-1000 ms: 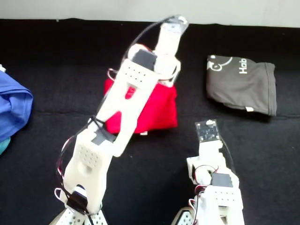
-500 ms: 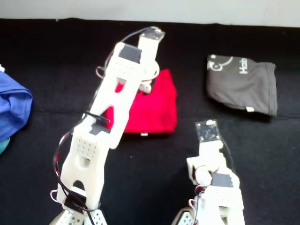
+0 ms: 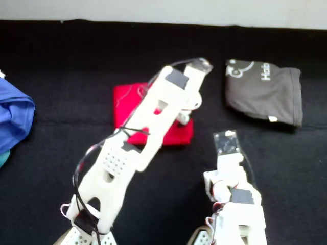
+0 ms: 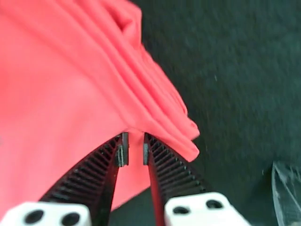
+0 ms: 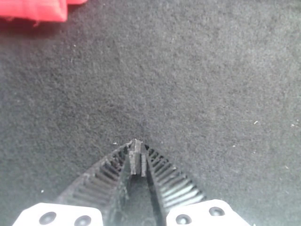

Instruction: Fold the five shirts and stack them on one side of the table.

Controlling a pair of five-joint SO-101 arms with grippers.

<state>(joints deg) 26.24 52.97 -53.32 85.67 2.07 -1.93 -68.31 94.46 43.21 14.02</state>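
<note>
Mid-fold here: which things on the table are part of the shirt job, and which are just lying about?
Job:
folded red shirt
folded grey shirt with white print
crumpled blue shirt

Not the job:
black cloth table cover
white wall strip

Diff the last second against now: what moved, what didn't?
The left tool swung left, then back right and nearer, and now hangs nearly shut over the red shirt's edge. The red shirt is still lying flat. The right tool, grey shirt and blue shirt are unchanged.
</note>
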